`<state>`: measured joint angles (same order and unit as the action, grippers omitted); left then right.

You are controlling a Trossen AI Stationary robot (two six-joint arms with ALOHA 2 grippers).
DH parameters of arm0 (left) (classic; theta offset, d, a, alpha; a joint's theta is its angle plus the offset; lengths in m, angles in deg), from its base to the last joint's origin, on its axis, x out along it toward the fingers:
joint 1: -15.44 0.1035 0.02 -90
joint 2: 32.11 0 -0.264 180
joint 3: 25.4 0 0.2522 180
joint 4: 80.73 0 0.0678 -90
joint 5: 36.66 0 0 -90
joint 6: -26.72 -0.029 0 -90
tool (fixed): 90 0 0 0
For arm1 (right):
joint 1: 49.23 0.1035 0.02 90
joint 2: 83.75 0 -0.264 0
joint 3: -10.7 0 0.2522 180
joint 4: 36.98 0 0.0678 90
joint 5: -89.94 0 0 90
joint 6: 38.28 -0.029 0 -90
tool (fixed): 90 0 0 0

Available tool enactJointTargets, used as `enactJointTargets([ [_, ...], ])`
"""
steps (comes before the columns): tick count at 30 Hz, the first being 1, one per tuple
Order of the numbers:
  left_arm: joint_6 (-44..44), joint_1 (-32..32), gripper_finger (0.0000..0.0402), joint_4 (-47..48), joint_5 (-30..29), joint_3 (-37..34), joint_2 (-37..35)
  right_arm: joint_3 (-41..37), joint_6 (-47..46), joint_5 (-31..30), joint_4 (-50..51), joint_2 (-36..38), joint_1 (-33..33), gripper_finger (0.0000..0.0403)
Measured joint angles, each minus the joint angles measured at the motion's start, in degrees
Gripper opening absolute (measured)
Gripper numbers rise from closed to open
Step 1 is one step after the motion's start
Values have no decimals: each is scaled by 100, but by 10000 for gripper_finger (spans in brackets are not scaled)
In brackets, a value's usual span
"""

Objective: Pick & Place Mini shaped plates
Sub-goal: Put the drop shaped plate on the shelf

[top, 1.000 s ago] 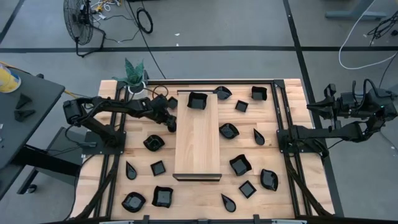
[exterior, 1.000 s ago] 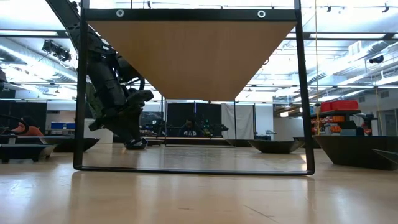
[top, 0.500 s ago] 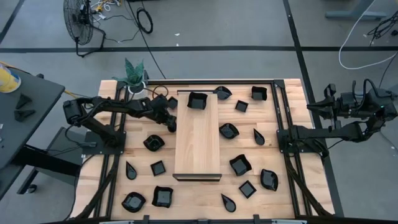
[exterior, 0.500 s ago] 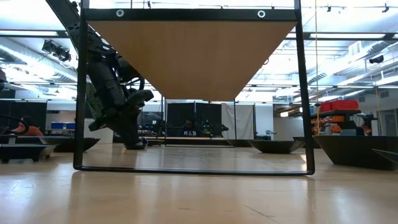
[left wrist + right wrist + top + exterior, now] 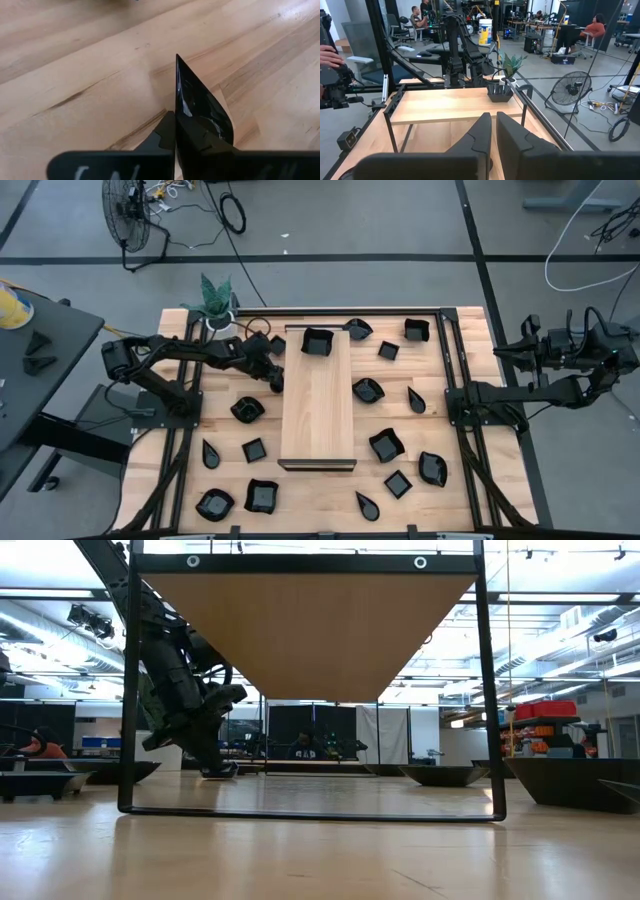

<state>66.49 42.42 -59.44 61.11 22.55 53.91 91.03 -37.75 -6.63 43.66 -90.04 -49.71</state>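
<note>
Mini shaped plates lie scattered over the table on both sides of the long wooden board, with one square dish already on the board's far end; at the left, just beside the board's left edge, the left gripper is down low over the table, and its wrist view shows the jaws clenched on the rim of a pointed, teardrop-like plate, which lies about flat between the fingers; whether its tip touches the wood beneath I cannot tell.

Judging from this, the step in hand is the lift after the grasp; the hold is a thin pinch on a glossy rim, so the dish could pivot or slip; a straight, slow rise before any sideways travel seems wise, high enough to pass over the board's edge; the carry is short, the board being just beside; setting it on bare wood short of the square dish, low and level before letting go, should stop it tipping or skating.

Far right, the right gripper waits folded back off the table's edge, its fingers drawn close together on nothing.
</note>
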Motion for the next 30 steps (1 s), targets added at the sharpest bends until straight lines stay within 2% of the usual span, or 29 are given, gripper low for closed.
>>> enactJointTargets([
  [18, -172, -35, 2, 165, 263, 0, -24, -1, 0, 0, -1, 0, -1, 34],
  [30, -254, -30, 1, 752, 63, 4, -819, -1, 0, 0, 1, 0, -1, 34],
])
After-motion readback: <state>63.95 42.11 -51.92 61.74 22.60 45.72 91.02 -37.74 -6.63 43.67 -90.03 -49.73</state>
